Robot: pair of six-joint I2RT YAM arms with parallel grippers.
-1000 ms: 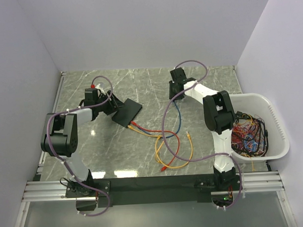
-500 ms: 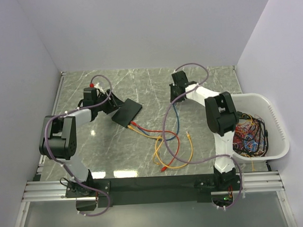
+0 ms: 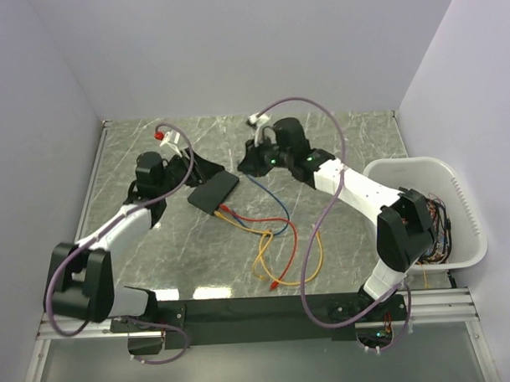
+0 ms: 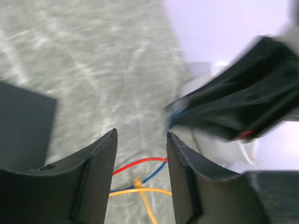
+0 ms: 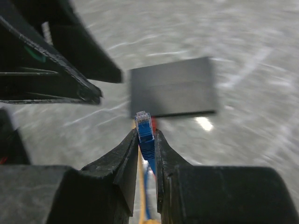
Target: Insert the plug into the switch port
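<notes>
The switch is a flat black box lying left of centre on the marble table. It also shows in the right wrist view and at the left edge of the left wrist view. My right gripper is shut on a blue plug with a clear tip, held just right of and above the switch. Its blue cable trails down to the table. My left gripper is open and empty well above the table by the switch.
Red and yellow cables lie looped on the table in front of the switch, their ends at its near edge. A white tub full of cables stands at the right. Walls close off the back and both sides.
My right gripper has swung left with the blue plug, from the back centre to just beside the switch. My left arm has stretched out; its gripper has risen well above the table by the switch.
</notes>
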